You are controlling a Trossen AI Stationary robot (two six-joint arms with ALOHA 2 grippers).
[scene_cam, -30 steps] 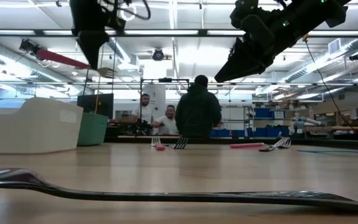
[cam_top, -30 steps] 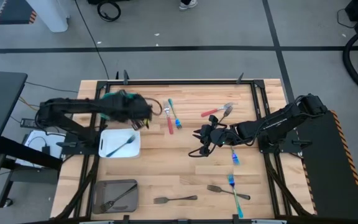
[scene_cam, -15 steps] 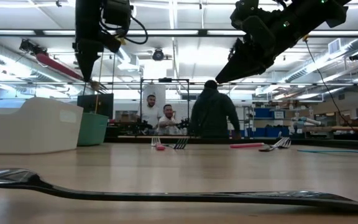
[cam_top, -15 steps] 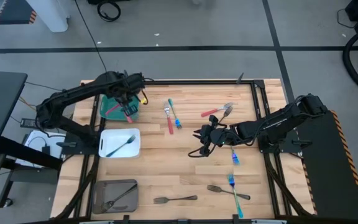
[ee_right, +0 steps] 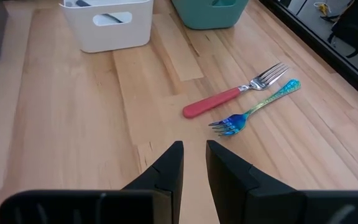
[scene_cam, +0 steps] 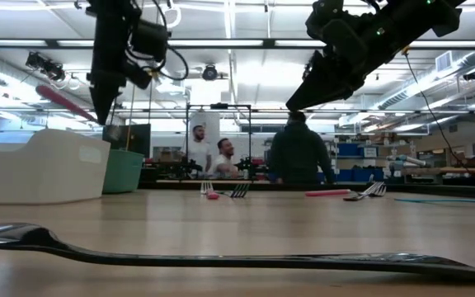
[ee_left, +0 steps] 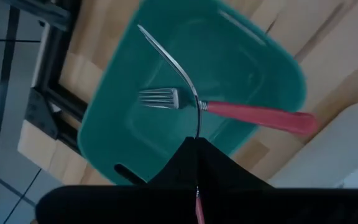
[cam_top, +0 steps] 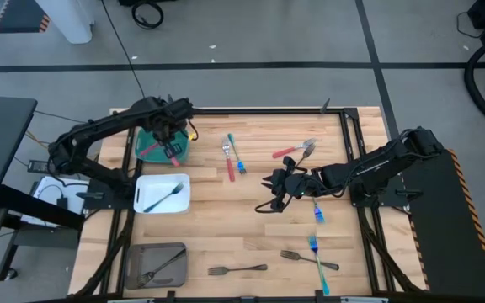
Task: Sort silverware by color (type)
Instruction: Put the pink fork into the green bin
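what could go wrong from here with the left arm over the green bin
1. The left gripper is shut on a red-handled utensil above the green bin, which already holds a red-handled fork. A release off to one side could perhaps send it onto the rim or the table.
2. The white bin sits right beside the green one, so a drop that bounces might end up in the wrong bin.
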